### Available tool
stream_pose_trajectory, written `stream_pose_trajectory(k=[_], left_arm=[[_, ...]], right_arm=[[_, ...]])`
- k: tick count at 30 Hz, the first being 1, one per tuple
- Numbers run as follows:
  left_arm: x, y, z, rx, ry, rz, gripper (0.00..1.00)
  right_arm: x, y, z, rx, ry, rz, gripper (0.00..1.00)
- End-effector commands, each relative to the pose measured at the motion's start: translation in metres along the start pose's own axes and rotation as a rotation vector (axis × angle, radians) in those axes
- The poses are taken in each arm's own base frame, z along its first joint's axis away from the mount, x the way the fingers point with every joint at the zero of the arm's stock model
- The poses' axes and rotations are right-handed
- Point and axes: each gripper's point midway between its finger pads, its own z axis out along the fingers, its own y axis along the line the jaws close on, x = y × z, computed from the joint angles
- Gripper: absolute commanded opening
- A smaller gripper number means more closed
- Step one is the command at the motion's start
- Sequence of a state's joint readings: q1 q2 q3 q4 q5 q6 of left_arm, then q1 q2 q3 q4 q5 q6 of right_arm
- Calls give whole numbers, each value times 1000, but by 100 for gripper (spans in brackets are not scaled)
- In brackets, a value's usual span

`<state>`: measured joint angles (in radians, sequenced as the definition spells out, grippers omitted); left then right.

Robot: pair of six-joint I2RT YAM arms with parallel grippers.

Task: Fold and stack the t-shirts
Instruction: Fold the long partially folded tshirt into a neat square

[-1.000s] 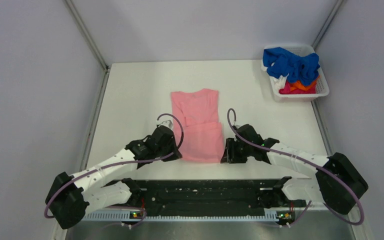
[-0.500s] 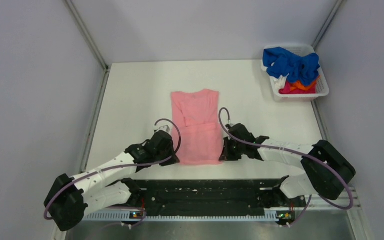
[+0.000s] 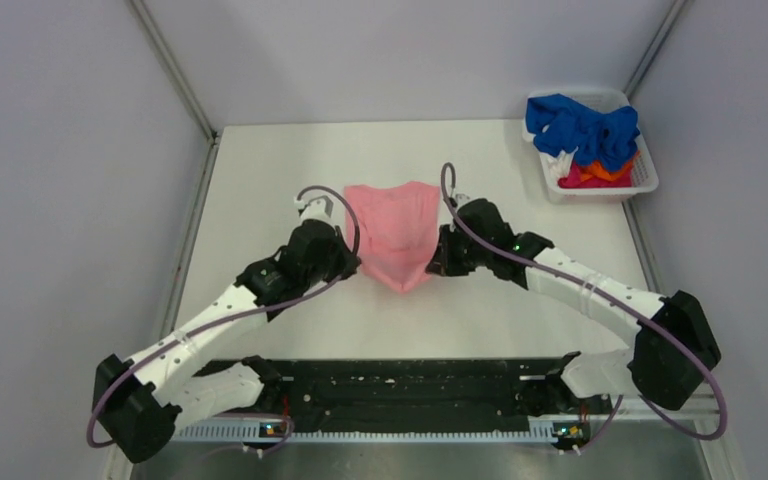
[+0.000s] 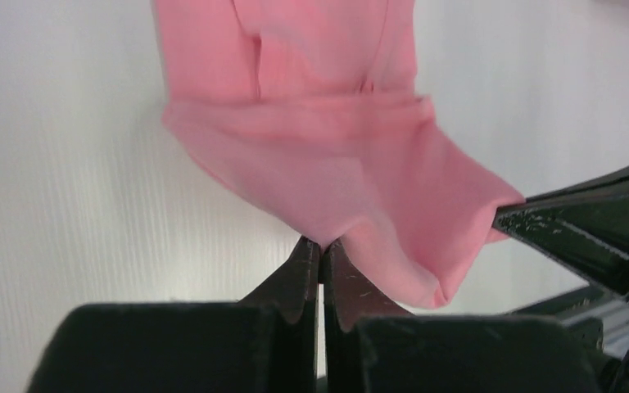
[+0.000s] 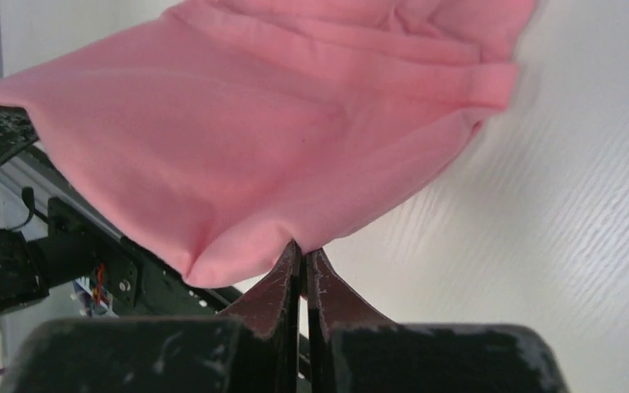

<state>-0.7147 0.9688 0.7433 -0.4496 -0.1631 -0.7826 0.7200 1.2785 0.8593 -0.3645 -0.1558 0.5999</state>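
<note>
1. The salmon-pink t-shirt (image 3: pixel 397 235) is at the centre of the top view. Its far edge rests on the worktop (image 3: pixel 260 180), and its near end hangs lifted, sagging into a V between the two arms.
2. Your left gripper (image 4: pixel 321 250) is clamped on a pinch of cloth at the shirt's left corner. Your right gripper (image 5: pixel 301 254) is clamped the same way on the right corner, with its jaws nearly meeting and only fabric between them.
3. This looks like the lengthwise fold: carry the near hem toward the top of the frame and lay it over the far edge.
4. Move both arms at a matching height and pace. Ease them a little apart so the drooping middle pulls taut; otherwise it will probably land creased.
5. Lower until hem and far edge line up, then open both grippers together.
6. The other t-shirts (image 3: pixel 582 130) lie heaped in the white basket (image 3: pixel 605 193) at the upper right, well apart from your work.
</note>
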Motion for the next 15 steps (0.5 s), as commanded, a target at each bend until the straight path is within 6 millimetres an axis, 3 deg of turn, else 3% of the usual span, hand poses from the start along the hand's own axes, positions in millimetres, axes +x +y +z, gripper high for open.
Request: stream_pose_trajectory(k=[1, 8, 15], left_arm=[[-80, -15, 16, -4, -185, 63, 0], [-157, -7, 53, -6, -235, 36, 0], [-195, 20, 100, -53, -205, -16, 0]], right_arm=[[-63, -4, -2, 19, -109, -3, 0], [-145, -13, 8, -50, -237, 93, 0], [-198, -37, 31, -65, -265, 129, 0]])
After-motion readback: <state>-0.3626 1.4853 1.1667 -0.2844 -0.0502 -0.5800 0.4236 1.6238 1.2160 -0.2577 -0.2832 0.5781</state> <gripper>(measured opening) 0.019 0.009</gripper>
